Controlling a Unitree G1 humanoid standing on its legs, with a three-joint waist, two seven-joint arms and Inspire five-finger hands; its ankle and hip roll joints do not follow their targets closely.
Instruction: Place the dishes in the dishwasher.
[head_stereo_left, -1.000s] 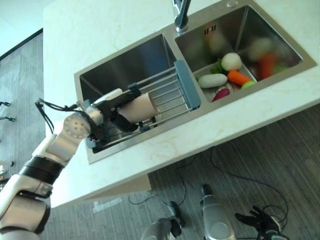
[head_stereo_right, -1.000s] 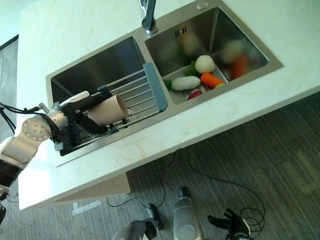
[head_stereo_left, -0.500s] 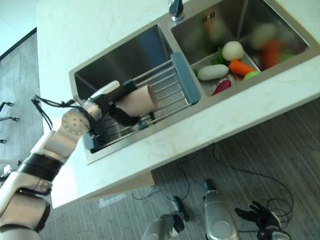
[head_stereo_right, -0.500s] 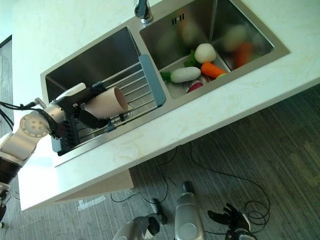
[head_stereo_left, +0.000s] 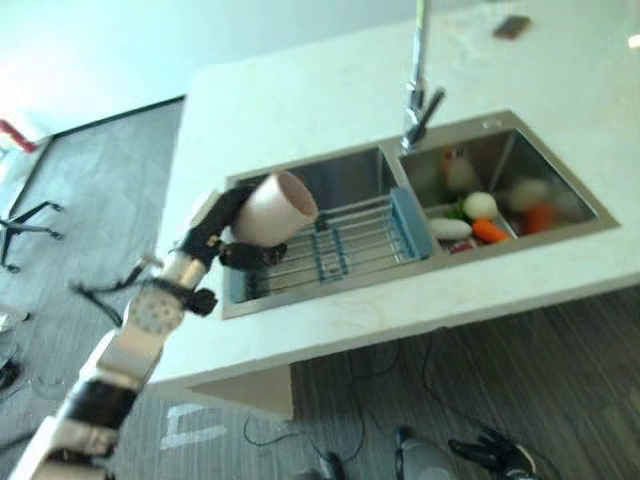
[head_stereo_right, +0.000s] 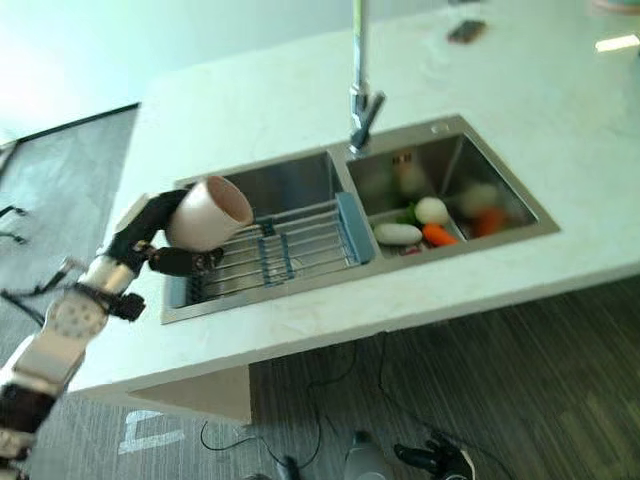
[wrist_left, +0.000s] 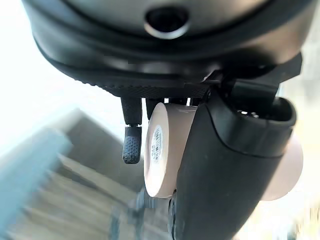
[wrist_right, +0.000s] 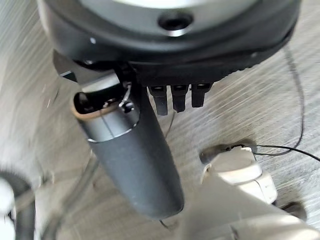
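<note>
A pale pink cup (head_stereo_left: 275, 208) is lifted on its side above the left end of the sink's left basin (head_stereo_left: 335, 176), its mouth facing right. My left hand (head_stereo_left: 215, 228) is shut on the cup, fingers and thumb curled round its body. In the left wrist view the cup's base (wrist_left: 162, 150) sits between my thumb (wrist_left: 225, 165) and fingers. A wire drying rack (head_stereo_left: 350, 240) with blue ends spans the basin just below and right of the cup. My right hand (head_stereo_left: 490, 455) hangs low near the floor, fingers relaxed and holding nothing.
The right basin (head_stereo_left: 500, 165) holds a carrot (head_stereo_left: 490, 231), a white radish (head_stereo_left: 450, 228) and other vegetables. A tall faucet (head_stereo_left: 418, 90) stands behind the divider. Pale marble counter (head_stereo_left: 300, 110) surrounds the sink; its front edge overhangs grey floor.
The camera has swung and the whole picture has shifted. My left hand has raised the cup off the rack to above the basin's left end.
</note>
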